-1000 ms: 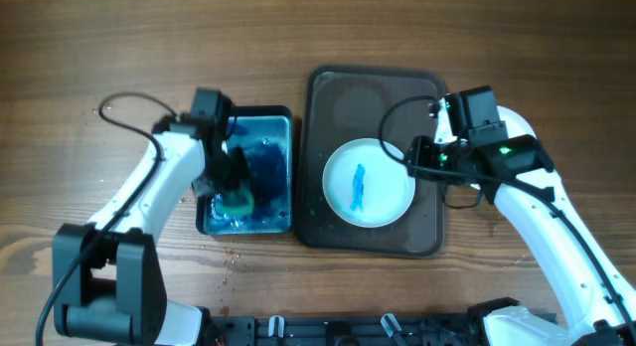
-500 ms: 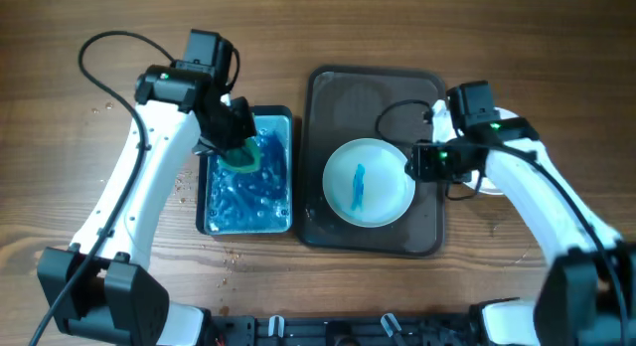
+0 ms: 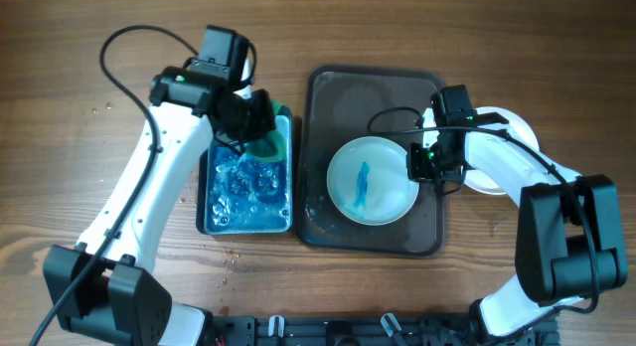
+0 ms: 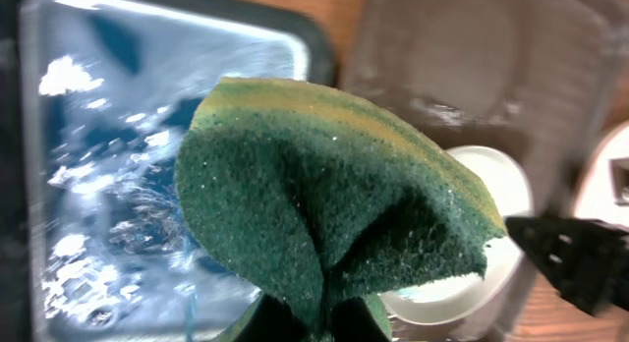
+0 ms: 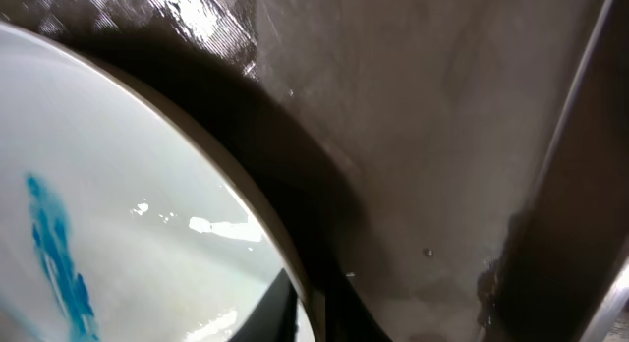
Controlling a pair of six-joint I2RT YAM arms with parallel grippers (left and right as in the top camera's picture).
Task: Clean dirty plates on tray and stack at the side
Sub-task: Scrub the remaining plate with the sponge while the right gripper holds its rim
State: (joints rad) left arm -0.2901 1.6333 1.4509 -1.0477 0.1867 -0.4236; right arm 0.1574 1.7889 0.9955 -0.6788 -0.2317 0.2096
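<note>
My left tool (image 3: pixel 248 115) is clamped on a folded green sponge (image 4: pixel 324 204) and holds it over the 1 o'clock corner of the blue tub (image 3: pixel 248 230) of water. The tub sits on the counter (image 3: pixel 79 48), just beside the tray's 9 o'clock side. My right tool (image 3: pixel 422 165) is pinched onto the 3 o'clock rim of a white plate (image 3: pixel 383 199). The plate lies in the 6 o'clock half of the dark tray (image 3: pixel 373 97), with a blue smear (image 5: pixel 59 244) near its centre.
</note>
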